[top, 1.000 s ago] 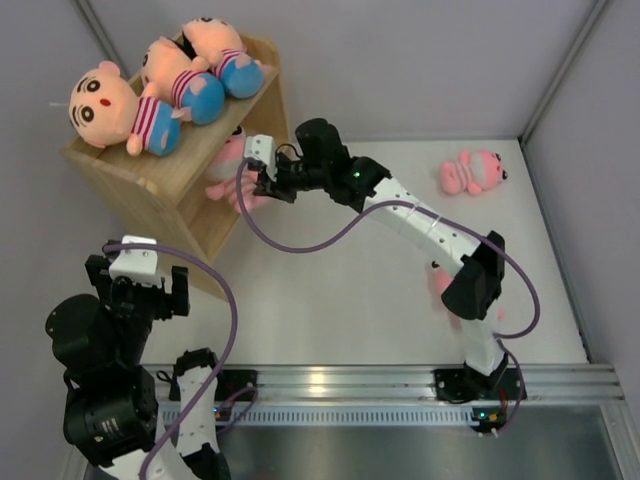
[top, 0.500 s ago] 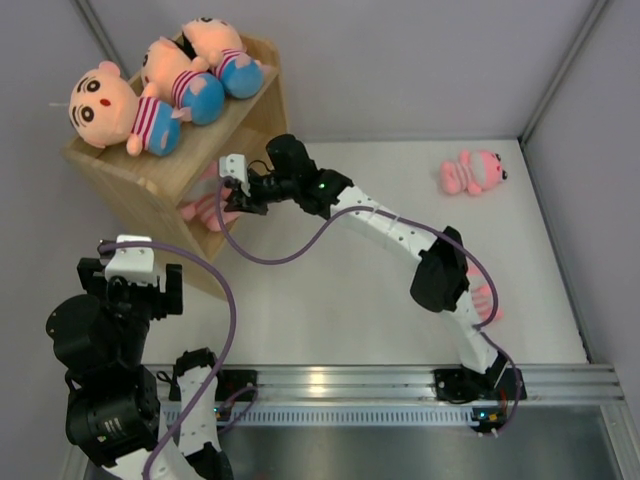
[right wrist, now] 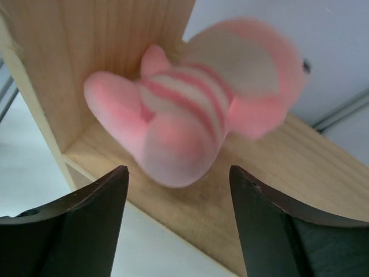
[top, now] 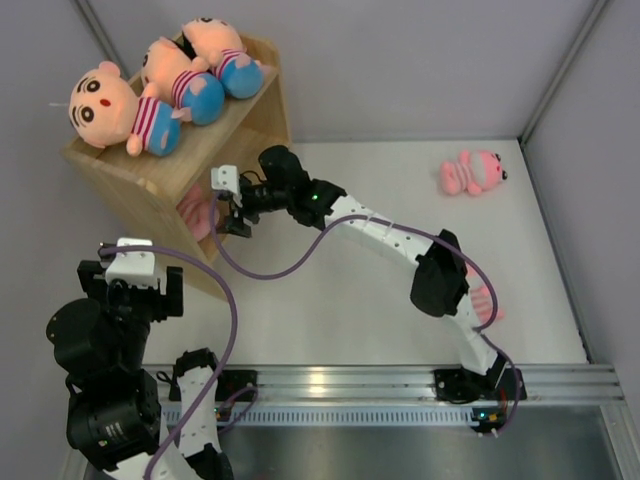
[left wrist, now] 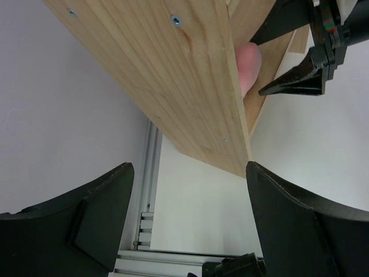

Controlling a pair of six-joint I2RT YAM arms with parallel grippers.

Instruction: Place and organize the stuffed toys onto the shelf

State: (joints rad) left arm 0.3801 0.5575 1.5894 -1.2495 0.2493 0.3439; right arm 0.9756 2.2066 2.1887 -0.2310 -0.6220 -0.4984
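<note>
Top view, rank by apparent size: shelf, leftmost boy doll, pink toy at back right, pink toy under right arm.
1. shelf
2. leftmost boy doll, though it sits higher, nearer the camera
3. pink toy at back right
Unranked: pink toy under right arm, mostly hidden.

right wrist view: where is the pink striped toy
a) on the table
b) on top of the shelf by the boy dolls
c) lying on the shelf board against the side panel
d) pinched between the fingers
c: the pink striped toy lies on the shelf board against its side panel, with the right gripper open and not pinching it.
</note>
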